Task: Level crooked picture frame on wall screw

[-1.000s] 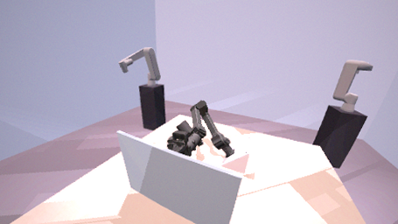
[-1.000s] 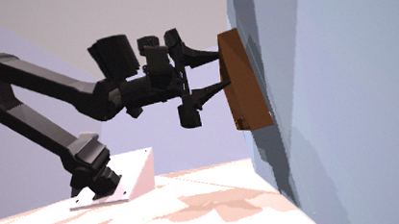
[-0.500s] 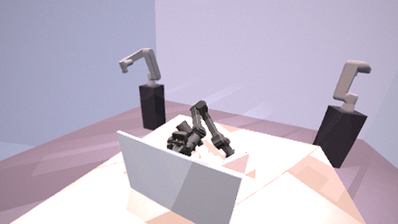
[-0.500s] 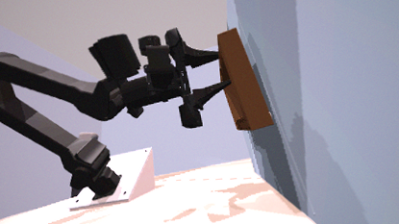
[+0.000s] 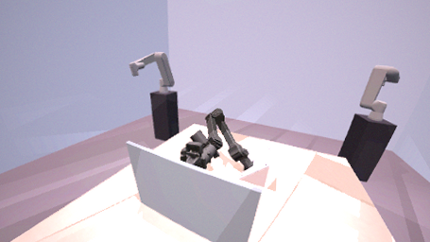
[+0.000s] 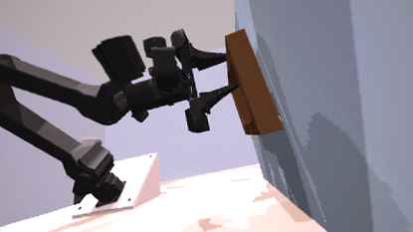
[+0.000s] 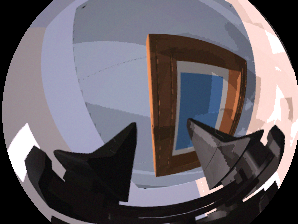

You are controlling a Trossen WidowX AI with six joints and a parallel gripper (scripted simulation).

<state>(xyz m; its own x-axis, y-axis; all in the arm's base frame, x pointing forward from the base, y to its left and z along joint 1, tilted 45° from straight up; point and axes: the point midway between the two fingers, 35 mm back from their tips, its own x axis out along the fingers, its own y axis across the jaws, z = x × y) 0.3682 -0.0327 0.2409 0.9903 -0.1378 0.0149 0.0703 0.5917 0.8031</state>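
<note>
Hanging crooked, brown picture frame [image 7: 194, 103]

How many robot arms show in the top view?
3: a dark arm on the table behind the wall panel, a pale arm on the left pedestal, another pale arm on the right pedestal.

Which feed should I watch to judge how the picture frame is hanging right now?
The wrist view: it faces the picture frame head-on, showing its brown border and blue centre between the open gripper fingers. The exterior view shows only the frame's brown edge side-on against the wall. In the top view the wall panel hides it entirely.
</note>
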